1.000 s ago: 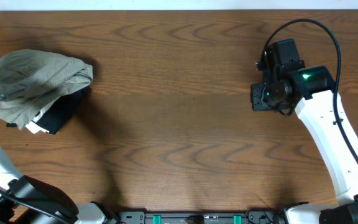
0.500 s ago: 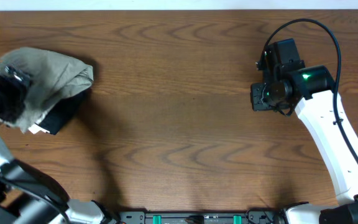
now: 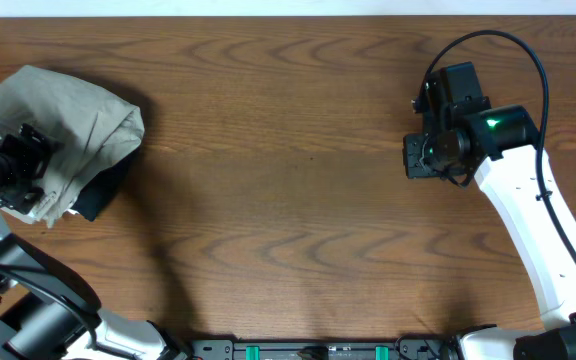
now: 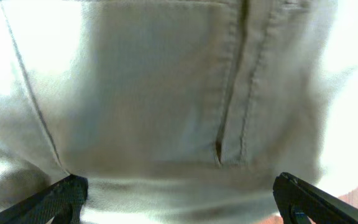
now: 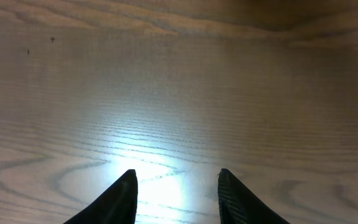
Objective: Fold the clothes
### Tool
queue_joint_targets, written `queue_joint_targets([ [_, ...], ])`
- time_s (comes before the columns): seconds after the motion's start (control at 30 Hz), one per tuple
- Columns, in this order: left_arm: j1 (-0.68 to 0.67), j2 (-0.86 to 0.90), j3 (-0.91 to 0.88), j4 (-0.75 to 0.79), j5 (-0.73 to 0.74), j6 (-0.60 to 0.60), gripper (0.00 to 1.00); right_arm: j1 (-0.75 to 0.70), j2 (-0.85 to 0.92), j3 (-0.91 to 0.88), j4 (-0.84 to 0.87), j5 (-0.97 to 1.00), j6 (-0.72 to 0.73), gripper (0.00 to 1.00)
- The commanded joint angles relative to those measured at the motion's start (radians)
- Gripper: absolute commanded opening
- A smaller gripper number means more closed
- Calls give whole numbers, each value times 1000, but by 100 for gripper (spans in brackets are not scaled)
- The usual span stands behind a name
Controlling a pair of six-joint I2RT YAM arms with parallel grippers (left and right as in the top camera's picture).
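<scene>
My left claw (image 3: pixel 13 165) is hanging over the khaki shorts (image 3: pixel 78 115) at the left end of the table (image 3: pixel 288 210). The wrinkled cloth is filling all the room ahead of my spread fingers (image 4: pixel 55 196). A dark garment (image 3: pixel 103 192) is poking out from under the heap's near side and blocking a low pass there. My right claw (image 5: pixel 176 186) is hovering, fingers parted, over bare wood. Nothing is standing between it and the heap, so the whole middle is lying open.
</scene>
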Motion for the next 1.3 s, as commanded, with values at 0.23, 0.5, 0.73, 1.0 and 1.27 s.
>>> queue_joint_targets([
  [0.23, -156, -394, -2, 37, -19, 150, 98, -6, -16, 16, 106, -3, 3, 78],
  [0.5, -565, -501, -3, 35, -56, 315, 98, -37, -16, 16, 428, 16, -62, 89],
  [0.73, -698, -462, -3, -77, -126, 316, 98, -92, -21, 16, 388, -23, -79, 78],
  [1.0, -698, -557, -52, -117, -137, 339, 98, -87, -185, -23, 245, 37, 53, 84],
  [1.27, -703, -909, -393, 123, -136, 352, 98, -46, -595, -404, 383, 84, 99, 93],
])
